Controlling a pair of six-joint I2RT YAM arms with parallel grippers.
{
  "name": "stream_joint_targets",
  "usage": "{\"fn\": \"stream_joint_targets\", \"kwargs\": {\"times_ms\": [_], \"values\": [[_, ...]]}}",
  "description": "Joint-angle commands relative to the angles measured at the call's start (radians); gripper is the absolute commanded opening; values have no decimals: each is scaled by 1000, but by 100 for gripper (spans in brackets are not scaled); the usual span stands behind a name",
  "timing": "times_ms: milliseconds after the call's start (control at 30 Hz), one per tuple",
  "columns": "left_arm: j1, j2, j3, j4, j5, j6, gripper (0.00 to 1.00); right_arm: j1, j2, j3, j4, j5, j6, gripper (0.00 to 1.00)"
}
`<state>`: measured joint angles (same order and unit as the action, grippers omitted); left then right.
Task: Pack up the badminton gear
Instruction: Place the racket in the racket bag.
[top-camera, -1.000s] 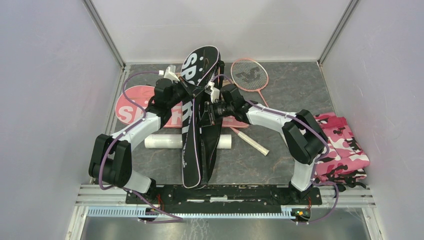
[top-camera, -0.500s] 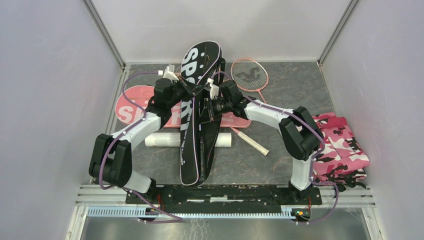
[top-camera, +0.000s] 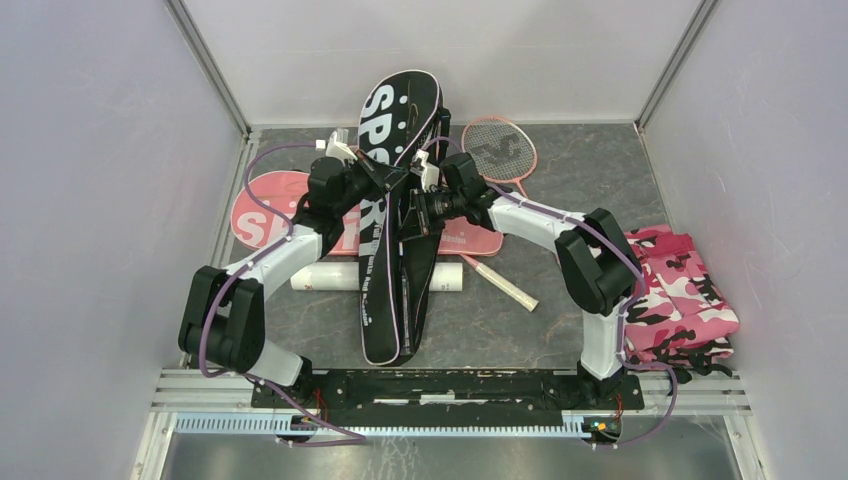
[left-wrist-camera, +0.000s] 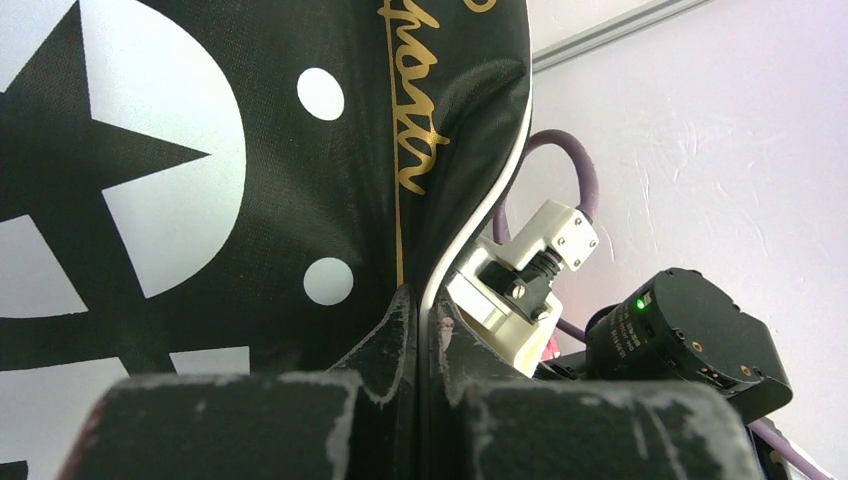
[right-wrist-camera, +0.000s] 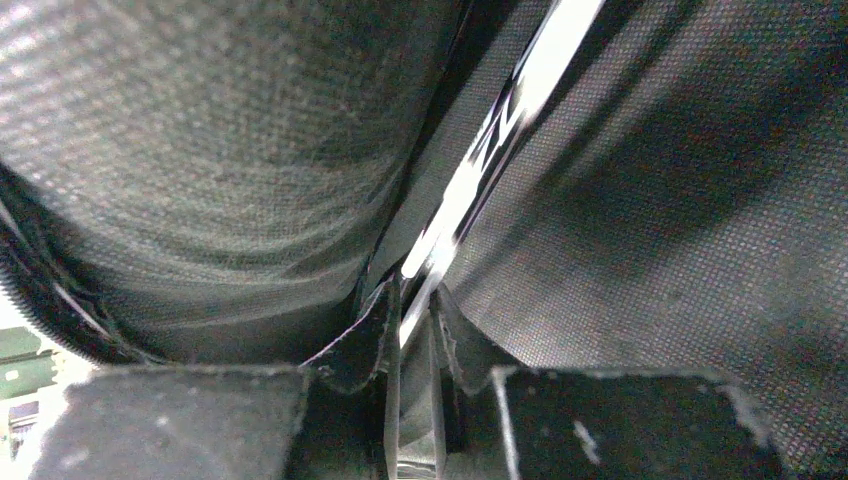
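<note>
A black "SPORT" cover (top-camera: 398, 115) stands tilted up over the middle of the table, its narrow tail (top-camera: 385, 335) toward the arms. My left gripper (top-camera: 385, 181) is shut on its white-piped edge; in the left wrist view the fingertips (left-wrist-camera: 412, 318) pinch that piping (left-wrist-camera: 470, 235). My right gripper (top-camera: 412, 216) reaches into the cover's open side. In the right wrist view it (right-wrist-camera: 412, 300) is closed on a thin shiny racket shaft (right-wrist-camera: 500, 120) between mesh-like cover walls (right-wrist-camera: 200, 150). A pink cover (top-camera: 268, 215) lies flat on the left. A pink-framed racket (top-camera: 497, 150) lies at the back.
A long white tube (top-camera: 328, 281) lies crosswise under the black cover. A pale racket handle (top-camera: 505, 288) points to the right front. Folded pink camouflage cloth (top-camera: 685, 290) sits at the right edge. White walls close in the back and both sides.
The black cover's head has swung up and back, its printed face turned more upward. The right arm has pushed a little farther in and its jaws have narrowed. The left grip is unchanged.
</note>
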<state>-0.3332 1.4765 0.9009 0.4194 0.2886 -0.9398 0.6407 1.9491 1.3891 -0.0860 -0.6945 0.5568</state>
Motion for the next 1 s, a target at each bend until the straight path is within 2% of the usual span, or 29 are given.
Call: {"fn": "stream_joint_targets", "kwargs": {"times_ms": [0, 500, 967], "values": [[-26, 2, -5, 18, 69, -70, 2, -26, 19, 84, 111, 43, -22, 0], [-26, 25, 21, 9, 106, -168, 2, -27, 73, 112, 139, 62, -12, 1], [-28, 35, 13, 33, 131, -222, 2, -26, 121, 142, 199, 72, 42, 6]]}}
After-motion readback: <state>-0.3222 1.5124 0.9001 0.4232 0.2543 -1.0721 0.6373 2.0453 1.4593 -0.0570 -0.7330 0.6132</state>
